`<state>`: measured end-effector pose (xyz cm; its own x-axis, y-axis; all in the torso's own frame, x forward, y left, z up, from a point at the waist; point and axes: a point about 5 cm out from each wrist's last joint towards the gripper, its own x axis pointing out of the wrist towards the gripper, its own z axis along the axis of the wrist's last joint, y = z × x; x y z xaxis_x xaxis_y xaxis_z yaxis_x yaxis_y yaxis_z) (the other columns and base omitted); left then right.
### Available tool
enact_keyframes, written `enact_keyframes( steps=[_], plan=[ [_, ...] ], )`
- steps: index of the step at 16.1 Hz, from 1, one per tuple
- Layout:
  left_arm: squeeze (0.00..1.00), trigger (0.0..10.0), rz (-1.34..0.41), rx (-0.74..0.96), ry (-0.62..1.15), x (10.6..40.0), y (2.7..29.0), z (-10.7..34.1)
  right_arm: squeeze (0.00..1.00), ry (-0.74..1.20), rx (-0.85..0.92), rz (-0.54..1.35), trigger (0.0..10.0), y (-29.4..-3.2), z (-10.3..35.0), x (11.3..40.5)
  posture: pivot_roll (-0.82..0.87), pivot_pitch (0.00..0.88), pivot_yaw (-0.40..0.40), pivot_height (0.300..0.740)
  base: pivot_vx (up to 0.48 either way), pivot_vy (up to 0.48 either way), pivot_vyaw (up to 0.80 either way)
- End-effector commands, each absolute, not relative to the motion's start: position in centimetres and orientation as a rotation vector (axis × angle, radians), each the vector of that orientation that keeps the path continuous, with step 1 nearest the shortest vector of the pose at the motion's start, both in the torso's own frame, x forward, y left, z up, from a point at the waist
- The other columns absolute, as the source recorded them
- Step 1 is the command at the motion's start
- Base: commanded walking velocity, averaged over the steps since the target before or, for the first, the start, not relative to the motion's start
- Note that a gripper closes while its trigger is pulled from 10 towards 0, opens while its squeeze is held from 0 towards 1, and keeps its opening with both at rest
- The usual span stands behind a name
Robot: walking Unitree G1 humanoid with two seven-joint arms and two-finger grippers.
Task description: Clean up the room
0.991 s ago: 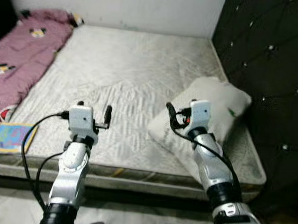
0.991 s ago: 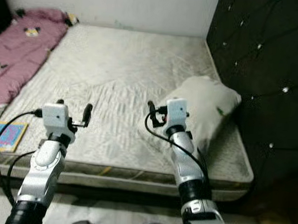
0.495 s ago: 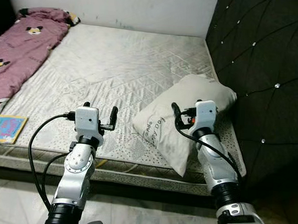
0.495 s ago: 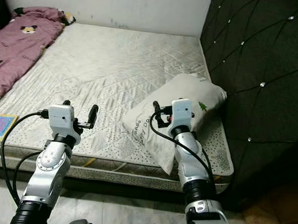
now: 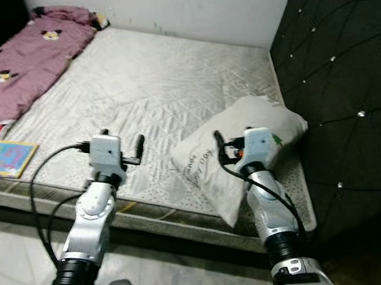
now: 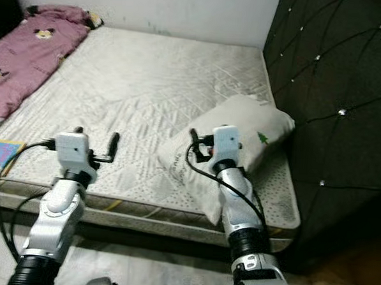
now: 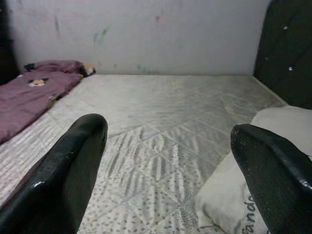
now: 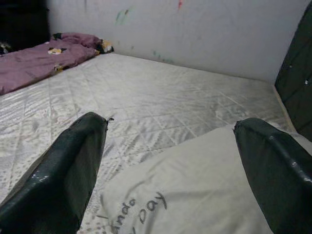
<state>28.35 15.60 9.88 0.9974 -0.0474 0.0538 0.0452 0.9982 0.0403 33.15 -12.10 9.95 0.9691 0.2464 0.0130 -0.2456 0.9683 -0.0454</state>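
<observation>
Two claws are raised over the near edge of the bed (image 5: pixel 161 83), fingers spread apart on both. Left claw (image 5: pixel 138 150) hovers above bare mattress, holding nothing. Right claw (image 5: pixel 223 147) hangs just over the white pillow (image 5: pixel 255 130), which lies tilted beside the dark padded headboard (image 5: pixel 340 93). A purple blanket (image 5: pixel 29 51) is bunched along the far left side, with a colourful book (image 5: pixel 7 157) near the mattress edge.

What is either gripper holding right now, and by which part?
Nothing. The left gripper is open over the mattress, and the right gripper is open above the pillow, not closed on it.
</observation>
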Motion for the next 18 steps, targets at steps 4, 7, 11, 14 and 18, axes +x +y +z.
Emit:
enact_keyframes(
  steps=[4,7,11,14,18],
  plan=[
    [0.00,10.0,-0.058,0.034,-0.058,28.47,15.04,10.04,0.00,-0.020,-0.053,0.234,10.0,-12.81,10.16,33.35,-0.06,0.000,-0.029,0.740,0.000,-0.290,0.00],
    [0.00,10.0,-0.055,0.018,-0.062,28.49,15.10,10.08,0.00,-0.020,-0.052,0.232,10.0,-12.82,10.18,33.39,-0.06,0.000,-0.029,0.740,0.000,-0.095,0.00],
    [0.00,10.0,-0.055,0.010,-0.065,28.54,15.15,10.11,0.00,-0.020,-0.050,0.228,10.0,-12.83,10.17,33.44,-0.06,0.000,-0.029,0.740,0.000,0.000,0.00],
    [0.00,10.0,-0.056,0.005,-0.070,28.53,15.19,10.19,0.00,-0.018,-0.047,0.226,10.0,-12.83,10.17,33.46,-0.06,0.000,-0.028,0.740,0.000,0.000,-0.53],
    [0.00,10.0,-0.048,-0.027,-0.066,28.52,15.34,10.14,0.00,-0.017,-0.045,0.226,10.0,-12.87,10.17,33.46,-0.06,0.000,-0.028,0.740,0.000,0.291,0.00]
  ],
)
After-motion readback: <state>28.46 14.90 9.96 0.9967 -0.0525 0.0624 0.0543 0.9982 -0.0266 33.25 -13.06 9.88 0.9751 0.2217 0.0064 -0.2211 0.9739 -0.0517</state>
